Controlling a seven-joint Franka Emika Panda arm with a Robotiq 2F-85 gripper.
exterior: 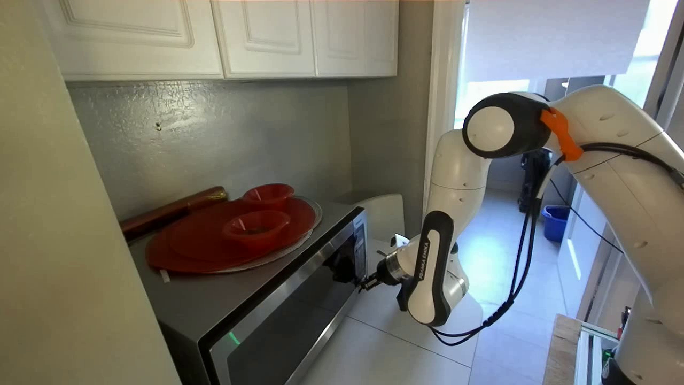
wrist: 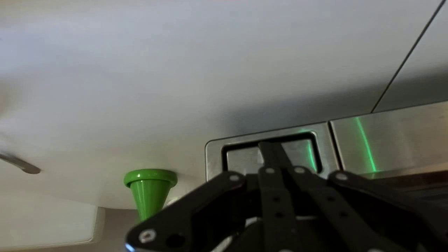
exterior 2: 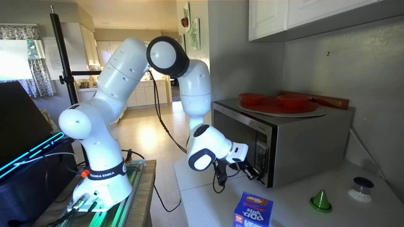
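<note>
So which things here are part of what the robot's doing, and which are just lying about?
Seemingly part of it:
gripper, shut, at the button
microwave, which bears that button

Seemingly just lying about:
two red bowls on the red platter
green cone
blue box
brush

On the white counter (exterior 2: 293,205) I see a green cone (exterior 2: 321,202), tip up; near it, a dark-topped brush (exterior 2: 361,189); on its opposite side, a blue box (exterior 2: 253,210). Higher than the cone, I see two red bowls (exterior: 262,240) on a red plate (exterior: 184,243).
</note>
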